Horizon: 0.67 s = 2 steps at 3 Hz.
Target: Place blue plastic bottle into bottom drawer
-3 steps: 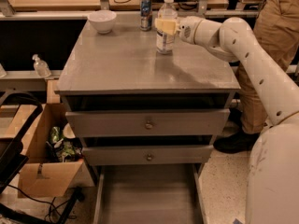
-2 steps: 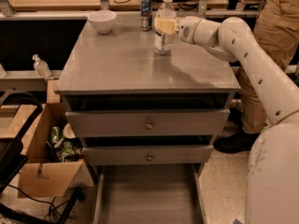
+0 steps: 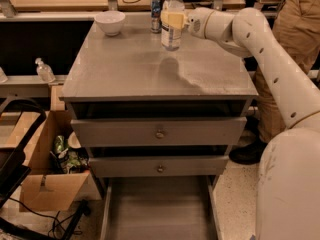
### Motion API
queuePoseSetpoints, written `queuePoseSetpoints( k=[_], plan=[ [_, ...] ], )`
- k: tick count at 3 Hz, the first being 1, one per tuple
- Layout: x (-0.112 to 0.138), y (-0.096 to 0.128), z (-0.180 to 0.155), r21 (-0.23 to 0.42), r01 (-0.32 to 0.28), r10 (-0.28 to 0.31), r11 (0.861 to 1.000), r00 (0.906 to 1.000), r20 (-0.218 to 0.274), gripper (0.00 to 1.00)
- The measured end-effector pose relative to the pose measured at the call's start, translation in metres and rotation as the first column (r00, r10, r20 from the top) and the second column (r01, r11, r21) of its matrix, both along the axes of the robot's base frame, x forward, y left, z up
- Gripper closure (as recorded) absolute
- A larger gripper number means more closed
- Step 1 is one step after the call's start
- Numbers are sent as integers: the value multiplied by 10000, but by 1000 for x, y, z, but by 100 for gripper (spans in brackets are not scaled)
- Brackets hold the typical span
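Observation:
The blue plastic bottle [image 3: 172, 26], clear with a white cap, is upright at the back of the grey cabinet top [image 3: 130, 69]. Its base is just above the surface. My gripper [image 3: 173, 18] reaches in from the right and is shut on the bottle's middle, its pale fingers [image 3: 176, 19] across the label. The bottom drawer [image 3: 160, 211] is pulled open below the cabinet, and its flat grey floor is bare. The two upper drawers [image 3: 160, 133] are closed.
A slim blue-and-silver can [image 3: 156, 6] stands just left of the bottle, and a white bowl [image 3: 110, 21] sits at the back left. A small pump bottle [image 3: 45, 71] stands on a shelf at left. A cardboard box [image 3: 45, 176] sits on the floor at left. A person [image 3: 295, 19] stands at right.
The gripper has lifted the bottle a little off the cabinet top and moved it slightly left. The can, the bowl and the drawers have not moved.

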<state>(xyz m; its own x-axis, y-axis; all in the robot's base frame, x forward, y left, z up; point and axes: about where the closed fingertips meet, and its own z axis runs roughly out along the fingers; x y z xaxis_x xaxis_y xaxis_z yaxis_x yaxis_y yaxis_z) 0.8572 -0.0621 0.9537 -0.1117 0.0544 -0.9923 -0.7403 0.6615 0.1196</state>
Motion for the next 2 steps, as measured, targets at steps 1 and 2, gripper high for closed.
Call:
queuePoseSetpoints(
  k=[1,2],
  plan=[
    [-47,-3,51,-206,-525,542,9984,9939,958,100],
    [-107,-18,67,-650,-857,947,9942,9839,1514,100]
  ],
)
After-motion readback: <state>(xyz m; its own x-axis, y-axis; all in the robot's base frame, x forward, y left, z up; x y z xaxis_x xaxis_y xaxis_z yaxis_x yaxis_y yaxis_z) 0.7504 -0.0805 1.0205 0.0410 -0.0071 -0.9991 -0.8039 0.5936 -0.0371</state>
